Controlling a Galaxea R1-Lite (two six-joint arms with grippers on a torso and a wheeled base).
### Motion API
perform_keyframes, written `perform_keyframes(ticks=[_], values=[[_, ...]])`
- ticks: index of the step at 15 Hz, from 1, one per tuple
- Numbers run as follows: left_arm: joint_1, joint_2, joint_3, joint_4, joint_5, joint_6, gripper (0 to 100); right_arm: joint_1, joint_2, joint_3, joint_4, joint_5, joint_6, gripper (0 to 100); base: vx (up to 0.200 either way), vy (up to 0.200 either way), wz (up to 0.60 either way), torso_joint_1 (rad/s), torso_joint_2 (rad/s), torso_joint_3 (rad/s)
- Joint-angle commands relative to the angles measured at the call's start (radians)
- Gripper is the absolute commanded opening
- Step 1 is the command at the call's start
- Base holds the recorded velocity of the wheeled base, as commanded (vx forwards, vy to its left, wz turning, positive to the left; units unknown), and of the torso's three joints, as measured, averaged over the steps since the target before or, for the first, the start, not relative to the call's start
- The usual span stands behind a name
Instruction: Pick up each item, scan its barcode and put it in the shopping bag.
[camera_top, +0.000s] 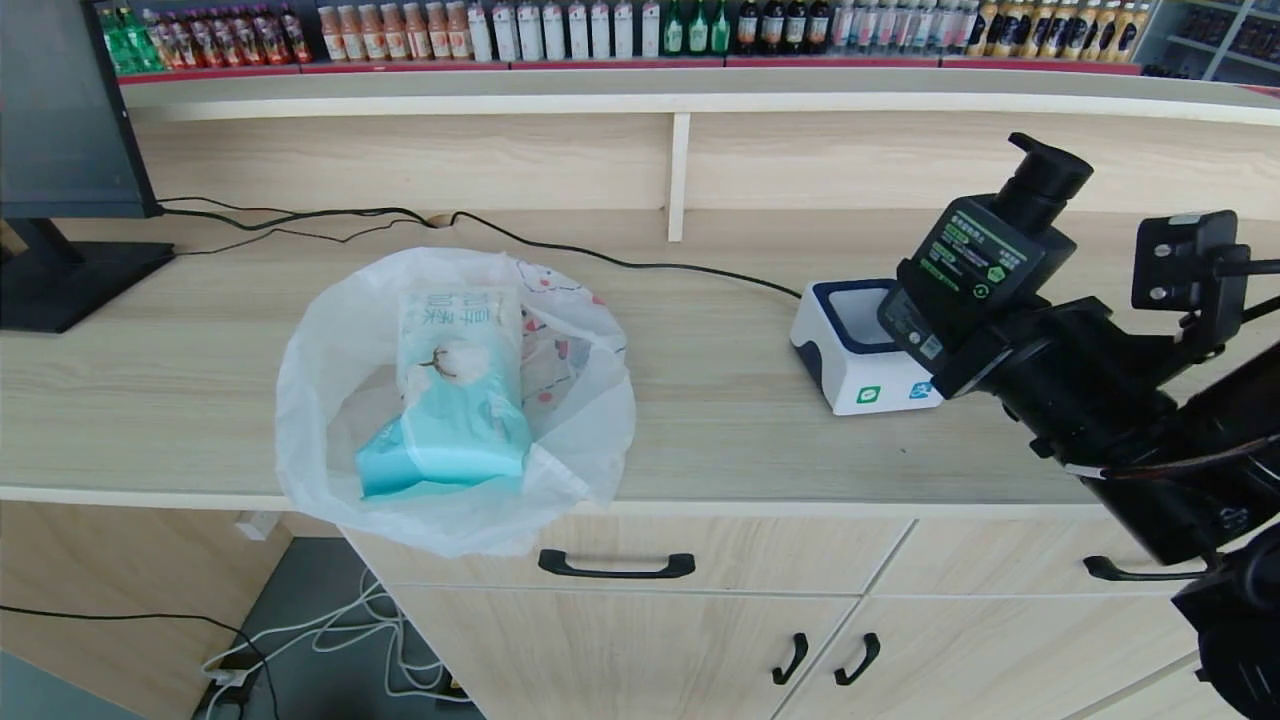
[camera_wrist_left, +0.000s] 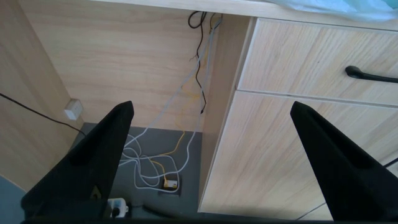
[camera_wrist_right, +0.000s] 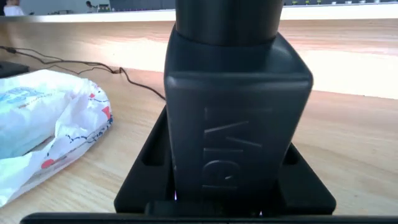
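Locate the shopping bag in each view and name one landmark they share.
Head view: shopping bag centre-left, overhanging the counter edge.
Left wrist view: the bag's edge above the drawer handle.
Right wrist view: the bag beside the pump bottle, on the counter.
Shared landmark: the counter.

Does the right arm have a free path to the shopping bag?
Probably yes: the right gripper holds the bottle at the scanner, with only bare counter between it and the shopping bag.

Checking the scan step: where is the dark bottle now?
Head view, right side: the dark bottle sits tilted in the right gripper, next to the white scanner.
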Motion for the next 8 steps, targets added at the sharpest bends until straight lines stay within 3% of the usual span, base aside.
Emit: perform_keyframes(ticks=[1,4,7,8], values=[[0.0,0.0,0.0,0.0,0.0,-0.001,100,0.018,-0.019,0.009,-0.001,-0.02,0.012,0,0.0,0.0,0.0,0.0,0.0,0.0],[0.0,0.0,0.0,0.0,0.0,-0.002,100,0.09,-0.037,0.015,-0.001,-0.095,0.044,0,0.0,0.0,0.0,0.0,0.0,0.0],[0.0,0.0,0.0,0.0,0.0,-0.002,100,0.11,-0.05,0.028,-0.001,-0.138,0.055,0,-0.2,0.0,0.0,0.007,0.0,0.004],[0.0,0.0,0.0,0.0,0.0,-0.002,100,0.108,-0.057,0.014,-0.001,-0.138,0.051,0,0.0,0.0,0.0,0.0,0.0,0.0]])
